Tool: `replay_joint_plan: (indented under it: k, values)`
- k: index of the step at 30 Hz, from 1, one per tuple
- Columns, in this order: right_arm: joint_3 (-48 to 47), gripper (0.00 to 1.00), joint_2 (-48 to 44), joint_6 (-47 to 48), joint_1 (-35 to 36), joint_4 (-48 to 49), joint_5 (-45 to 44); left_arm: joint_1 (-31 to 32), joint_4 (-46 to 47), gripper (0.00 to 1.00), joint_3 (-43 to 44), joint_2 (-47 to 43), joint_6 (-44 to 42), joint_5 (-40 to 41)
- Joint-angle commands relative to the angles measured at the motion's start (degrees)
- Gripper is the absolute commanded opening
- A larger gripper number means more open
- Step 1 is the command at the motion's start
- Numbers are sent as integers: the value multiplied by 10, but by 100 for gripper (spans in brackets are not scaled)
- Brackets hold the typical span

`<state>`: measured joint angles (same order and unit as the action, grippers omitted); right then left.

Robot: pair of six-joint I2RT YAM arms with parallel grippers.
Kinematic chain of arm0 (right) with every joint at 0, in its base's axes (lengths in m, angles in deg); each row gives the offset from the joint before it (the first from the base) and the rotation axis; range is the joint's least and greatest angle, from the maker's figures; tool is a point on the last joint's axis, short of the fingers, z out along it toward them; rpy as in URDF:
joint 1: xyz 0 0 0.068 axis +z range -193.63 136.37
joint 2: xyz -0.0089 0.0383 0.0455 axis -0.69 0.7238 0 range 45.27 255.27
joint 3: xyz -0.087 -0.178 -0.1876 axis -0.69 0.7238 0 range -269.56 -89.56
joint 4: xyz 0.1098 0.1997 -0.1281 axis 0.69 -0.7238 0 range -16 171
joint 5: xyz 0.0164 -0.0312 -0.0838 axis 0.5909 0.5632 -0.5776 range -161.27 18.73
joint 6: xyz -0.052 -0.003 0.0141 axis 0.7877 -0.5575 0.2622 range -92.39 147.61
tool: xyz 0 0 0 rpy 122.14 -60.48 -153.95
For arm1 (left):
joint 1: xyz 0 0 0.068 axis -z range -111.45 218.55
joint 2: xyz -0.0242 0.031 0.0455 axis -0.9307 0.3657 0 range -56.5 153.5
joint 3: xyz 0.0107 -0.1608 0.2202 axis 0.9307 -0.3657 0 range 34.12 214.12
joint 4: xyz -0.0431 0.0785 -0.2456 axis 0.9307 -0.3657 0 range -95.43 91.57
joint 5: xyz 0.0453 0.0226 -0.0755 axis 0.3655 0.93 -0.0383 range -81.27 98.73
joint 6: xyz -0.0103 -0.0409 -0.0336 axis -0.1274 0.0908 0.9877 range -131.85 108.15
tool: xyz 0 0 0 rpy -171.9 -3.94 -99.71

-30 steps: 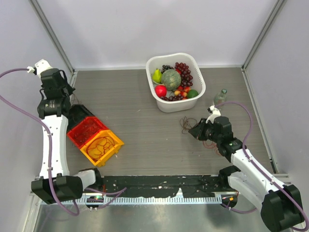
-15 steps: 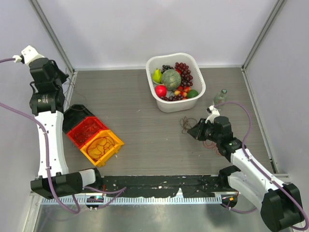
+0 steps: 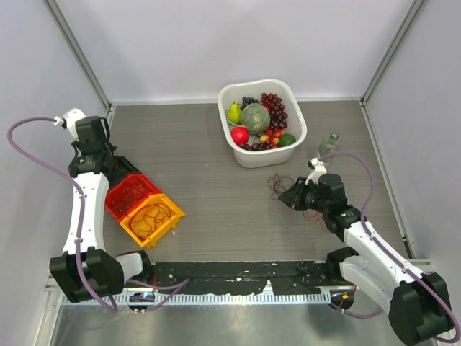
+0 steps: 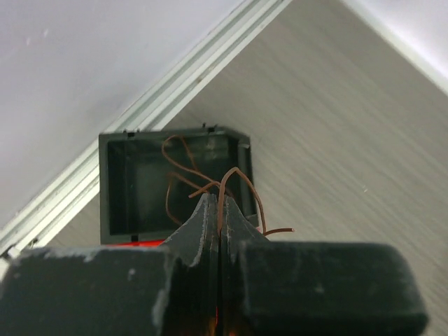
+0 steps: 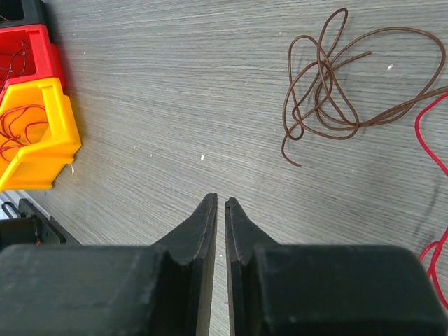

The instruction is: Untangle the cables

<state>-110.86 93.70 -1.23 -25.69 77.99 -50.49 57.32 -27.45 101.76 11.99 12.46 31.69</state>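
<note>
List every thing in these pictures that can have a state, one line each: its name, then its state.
left gripper, shut on the held brown cable, above the black bin
right gripper, almost shut, empty
loose brown cable, tangled, lying on the table
red cable, lying loose on the table
yellow bin, holding red loops
basin, full of fruit
bottle, upright

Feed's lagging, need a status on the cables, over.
Left gripper shut on brown cable over black bin. Right gripper nearly closed, empty. Brown tangle and red cable loose on table. Nothing blocking.
</note>
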Motion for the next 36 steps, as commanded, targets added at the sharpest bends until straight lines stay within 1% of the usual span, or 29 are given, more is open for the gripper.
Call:
replay_joint_plan:
  k: [1,4,7,12,13,15,16,17,18,19,20,22,23,25,27,28,29,31,32,33,34,36]
  values:
    - [-1,15,0,-3,4,27,10,-2,6,0,-43,-18,42,35]
    - [1,15,-3,-4,5,27,9,-3,3,0,-52,17,54,40]
    - [2,15,-5,-4,7,43,8,-12,9,0,-51,68,68,67]
    - [1,15,-6,-4,7,42,3,-27,19,1,-44,143,100,35]
    - [1,15,-5,-5,6,41,3,-30,14,1,-38,147,107,40]
    - [-1,15,-4,-3,7,38,1,-34,10,3,-39,145,122,75]
    - [-3,15,-3,-3,7,36,-1,-37,8,7,-39,141,129,81]
    - [-4,15,-3,-2,6,34,-2,-39,5,16,-38,137,132,81]
    - [-8,15,-2,-2,6,34,-3,-39,0,33,-38,132,136,86]
    - [-11,15,2,3,6,34,-3,-40,-2,42,-40,124,140,91]
    - [-15,15,5,2,6,34,-3,-40,-3,47,-42,113,139,88]
    - [-24,15,12,5,6,13,-3,-40,-3,61,-48,96,144,79]
    - [-28,15,17,9,6,3,-3,-40,-6,65,-49,86,150,73]
    - [-44,15,18,12,6,-23,-23,-40,-10,70,-59,61,165,60]
    - [-54,15,12,3,6,-50,-63,-39,-1,73,-74,33,179,23]
    - [-57,15,10,-7,6,-67,-97,-36,4,75,-80,19,182,-2]
    - [-64,15,10,-17,5,-77,-131,-30,11,76,-89,4,184,-15]
    - [-76,16,11,-23,3,-103,-167,-16,19,77,-99,-17,190,-38]
    - [-80,18,13,-24,-1,-119,-179,-6,31,76,-106,-28,188,-63]
    - [-84,19,17,-22,-3,-123,-199,13,41,76,-116,-40,187,-86]
    - [-87,22,17,-22,-11,-125,-203,36,57,75,-123,-47,178,-107]
    - [-95,25,25,-17,-22,-126,-196,101,72,74,-131,-54,144,-138]
